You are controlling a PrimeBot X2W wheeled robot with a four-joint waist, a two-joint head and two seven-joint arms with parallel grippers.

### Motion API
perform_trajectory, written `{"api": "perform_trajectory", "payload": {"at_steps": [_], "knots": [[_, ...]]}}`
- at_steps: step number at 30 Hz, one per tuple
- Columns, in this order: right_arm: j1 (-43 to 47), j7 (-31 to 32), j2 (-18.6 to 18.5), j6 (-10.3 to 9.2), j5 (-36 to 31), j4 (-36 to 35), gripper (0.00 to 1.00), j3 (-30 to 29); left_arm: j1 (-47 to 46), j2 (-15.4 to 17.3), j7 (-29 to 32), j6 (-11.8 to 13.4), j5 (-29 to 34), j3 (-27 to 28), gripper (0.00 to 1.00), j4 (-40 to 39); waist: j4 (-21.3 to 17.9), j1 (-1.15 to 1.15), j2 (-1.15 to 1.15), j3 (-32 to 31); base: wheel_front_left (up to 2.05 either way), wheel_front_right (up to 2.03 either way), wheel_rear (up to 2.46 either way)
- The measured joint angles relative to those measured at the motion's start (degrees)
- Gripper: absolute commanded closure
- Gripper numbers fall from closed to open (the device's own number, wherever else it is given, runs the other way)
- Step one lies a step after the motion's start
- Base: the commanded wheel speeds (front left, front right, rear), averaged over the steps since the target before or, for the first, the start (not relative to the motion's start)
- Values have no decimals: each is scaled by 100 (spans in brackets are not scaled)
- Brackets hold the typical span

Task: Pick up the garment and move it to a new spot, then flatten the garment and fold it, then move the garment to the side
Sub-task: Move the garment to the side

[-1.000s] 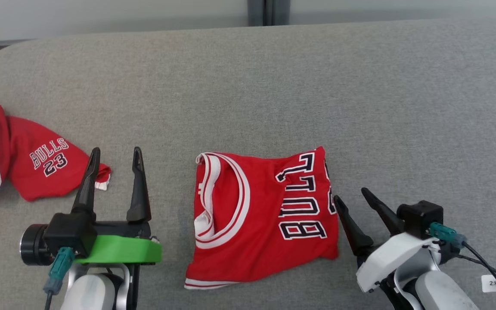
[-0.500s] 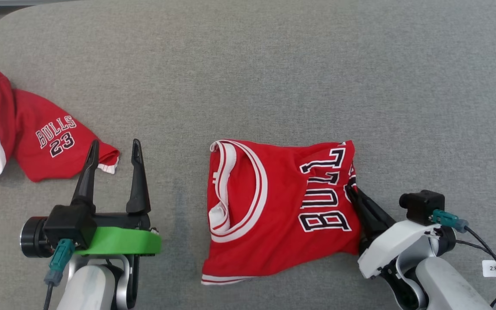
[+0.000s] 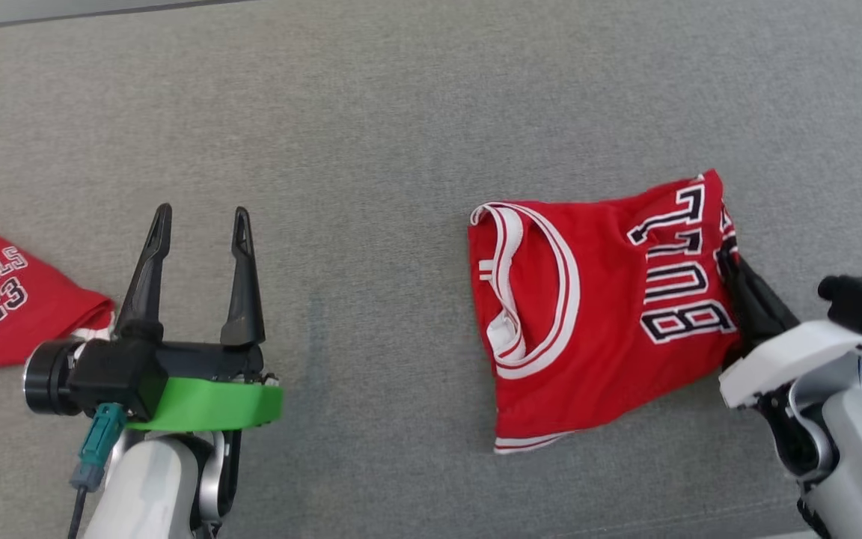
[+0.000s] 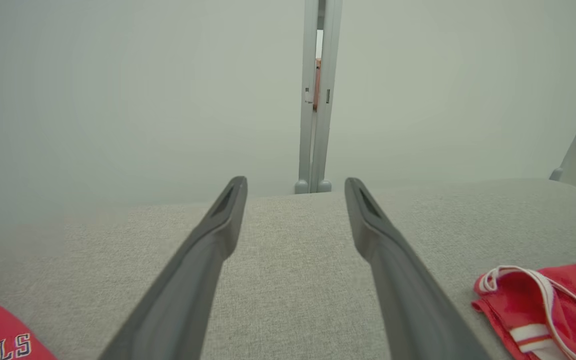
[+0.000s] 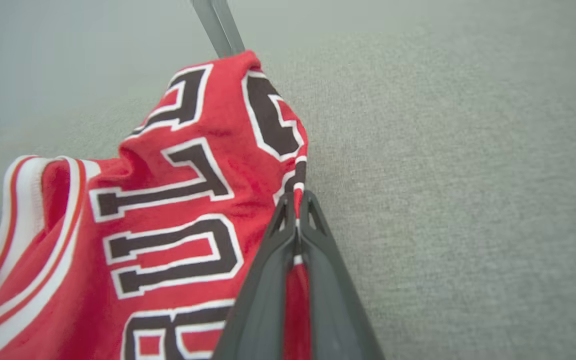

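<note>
Big grey cushion (image 3: 401, 112) is the whole work surface here. The jersey (image 3: 595, 314) sits on the right half of it, and it looks folded already: collar loop on the left side, the big lettering on the right, its long side running roughly left to right with a slight tilt.

Way over at the left edge there's the other red garment (image 3: 4, 314), well apart from the jersey. Nothing here holds anything else, it's all just cloth lying on the cushion.

The bit that matters: the right gripper (image 5: 295, 197) is pinched closed on the jersey's right edge, just by the lettering, with red cloth squeezed between the fingers. So the jersey trails off to the left of that grip, and any pull to the right should drag the whole fold along behind it.

The left gripper (image 3: 202, 212) is spread wide with nothing in it, hovering over bare cushion between the two garments and clearly the farther arm.

My guess is this is the last step, sliding it to the side. The worry is the fold opening up.
</note>
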Motion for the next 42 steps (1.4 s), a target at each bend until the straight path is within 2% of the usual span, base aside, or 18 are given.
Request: {"api": "perform_trajectory", "payload": {"at_steps": [7,11,16,19,22,23,24,25,28,31,37,42], "knots": [[-1359,-24,-398,0,124,336,100,-24,-493,116,177,-110,214,-219,0,-427,-394,0,0,462,0,0,0],[-2135,-93,-884,0,172,983,100,-309,-910,155,292,-266,344,-393,0,-615,-523,0,0,870,0,0,0],[-2504,-333,-1511,0,185,1828,100,-906,-1329,121,347,-412,486,-656,0,-695,-561,0,0,1437,0,0,0],[-2614,-476,-1713,0,160,2145,100,-1207,-1463,114,363,-453,539,-751,0,-723,-554,0,0,1732,0,0,0],[-2729,-566,-1767,0,59,2226,100,-1240,-1545,109,382,-479,573,-803,0,-740,-543,0,0,1979,0,0,0],[-2781,-610,-1767,0,4,2229,94,-1239,-1566,118,386,-480,582,-802,0,-745,-543,0,0,2054,0,0,0],[-2820,-644,-1767,0,-53,2230,71,-1251,-1583,123,386,-480,583,-801,0,-744,-543,0,0,2109,0,0,0],[-2867,-665,-1767,0,-145,2229,0,-1294,-1599,131,387,-486,583,-802,0,-739,-547,0,0,2166,0,0,0],[-2909,-702,-1737,0,-477,2197,0,-1530,-1611,149,385,-485,583,-800,0,-668,-589,1,0,2238,0,0,0],[-2706,-720,-1593,0,-859,1890,0,-2064,-1591,144,334,-467,554,-802,0,-523,-615,1,0,2173,0,0,0],[-1393,-721,-877,0,-1270,760,0,-2842,-1168,92,199,-314,364,-688,0,-163,-667,1,0,1752,0,0,0],[-409,-722,-216,0,-1494,-325,0,-2859,-687,111,133,-124,190,-472,0,25,-693,0,0,1221,0,0,0]]}}
